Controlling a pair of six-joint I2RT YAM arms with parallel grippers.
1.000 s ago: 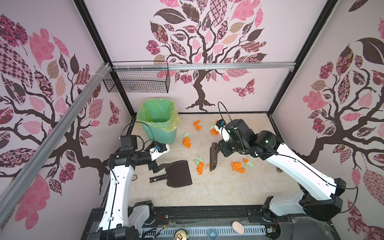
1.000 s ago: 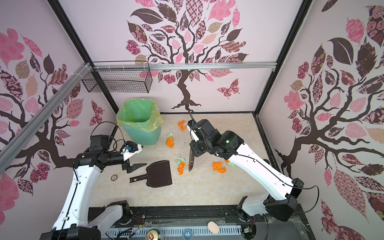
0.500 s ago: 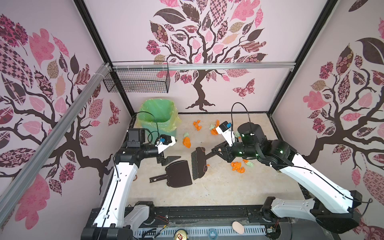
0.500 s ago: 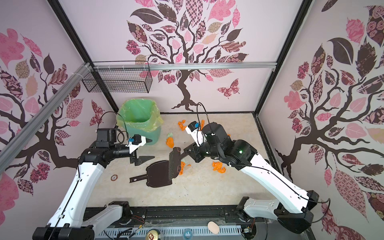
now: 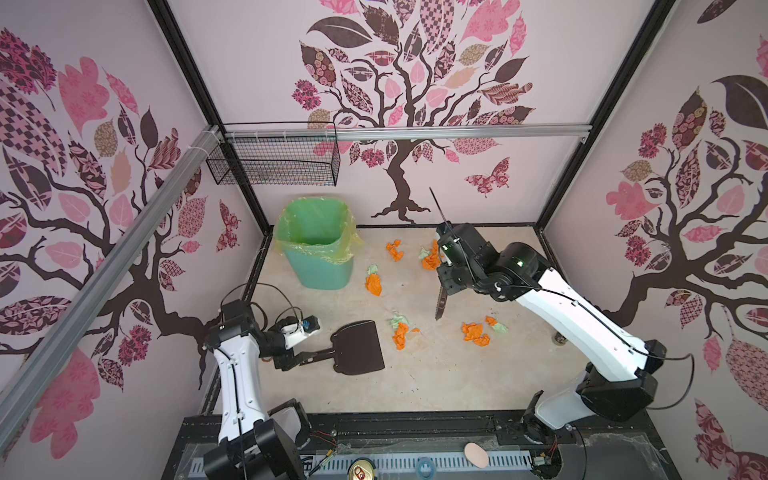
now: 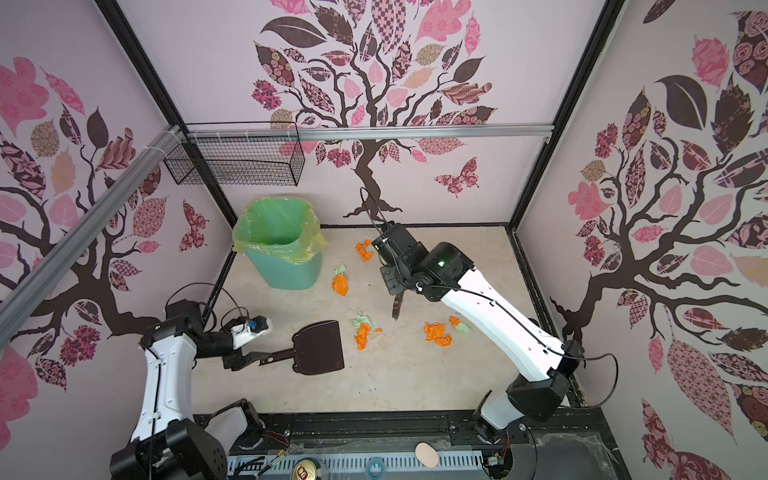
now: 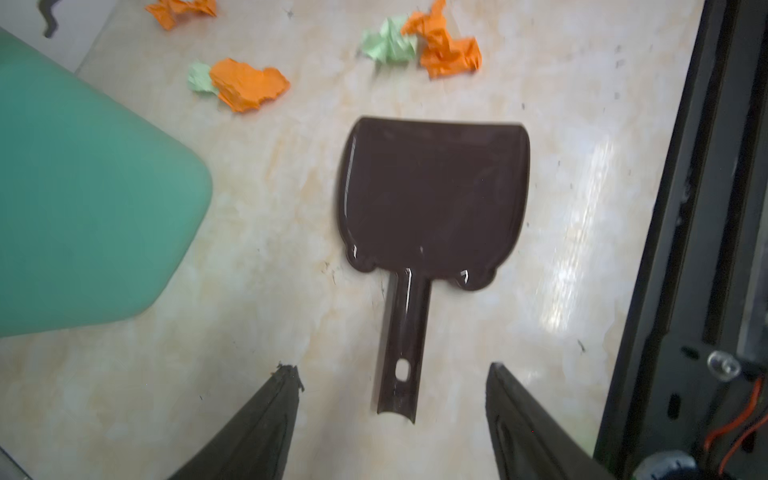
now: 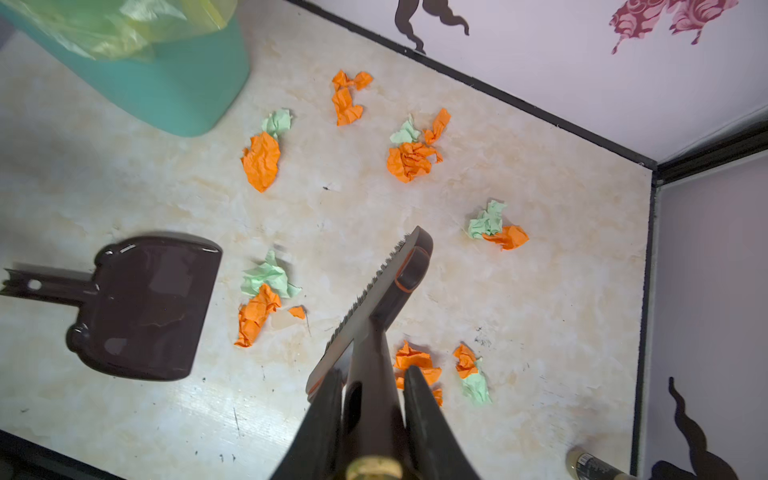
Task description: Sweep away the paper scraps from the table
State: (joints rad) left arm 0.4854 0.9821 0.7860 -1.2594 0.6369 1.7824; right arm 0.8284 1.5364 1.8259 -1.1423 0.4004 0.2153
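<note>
left gripper [image 7: 392,372] has its jaws wide either side of the dustpan handle [image 7: 405,324], so I'd centre up and pinch firmly before the right gripper [image 8: 372,374], clamped on the brush [image 8: 374,286], drags the paper scraps [image 8: 257,307] strewn across the table [image 5: 415,374] toward the dustpan [image 7: 432,187]

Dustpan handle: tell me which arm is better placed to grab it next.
Left. The left gripper is open and lined up on the end of the dustpan handle, which lies free on the table. The right gripper is shut on the brush.
</note>
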